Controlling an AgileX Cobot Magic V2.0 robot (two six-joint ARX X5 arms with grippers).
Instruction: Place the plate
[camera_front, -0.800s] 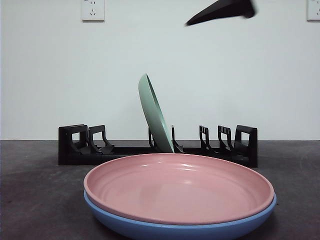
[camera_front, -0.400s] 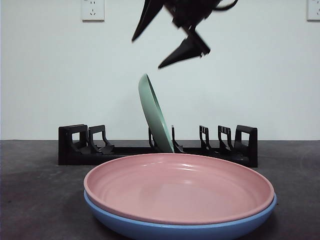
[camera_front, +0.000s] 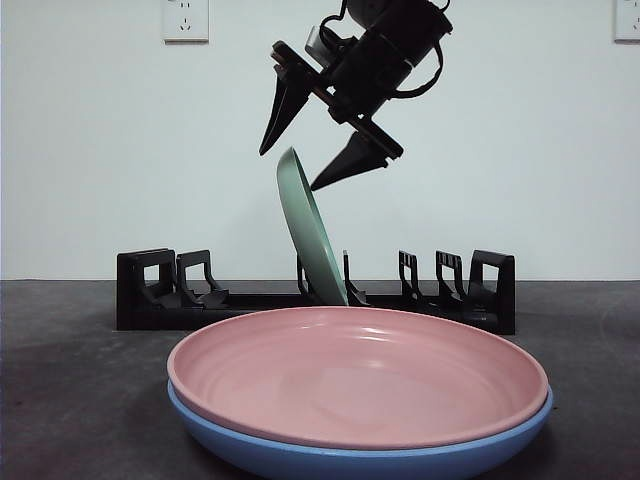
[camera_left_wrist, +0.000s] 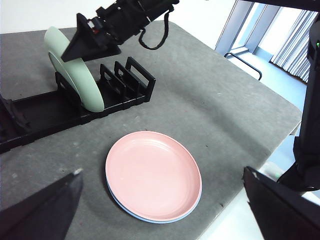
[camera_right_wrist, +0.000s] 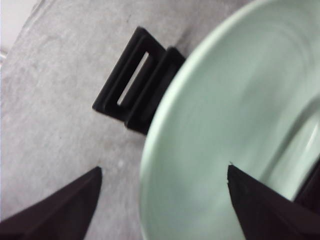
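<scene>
Presently, status as follows.

Right claw (camera_front: 312, 168): jaws apart, gripping nothing; poised directly above the top rim of the green plate (camera_front: 310, 228), one jaw tip to each side of the rim.
Green plate: stands on edge in a middle slot of the rack (camera_front: 160, 290), leaning; top rim tilted toward the rack's left end in the front view. In the right wrist view its concave face (camera_right_wrist: 240, 130) fills the gap between the jaws.
Key relation: plate lies straight below the right claw; the rim line runs between the two jaw tips, so the jaws straddle the plate's thickness, not its width. Tips appear just clear of the rim; contact cannot be confirmed.
Rack: toward the far edge of the worktop (camera_left_wrist: 210, 105).
Pink plate (camera_front: 358, 372): stacked on a blue plate (camera_front: 340, 455), near the front edge, well apart from the rack.
Left claw (camera_left_wrist: 160, 210): jaws wide apart, empty, high over the near side; waiting.
Nearer arm: right, by a wide margin.
Judgement: any coming grasp turns on the jaws descending along the plate's lean.
</scene>
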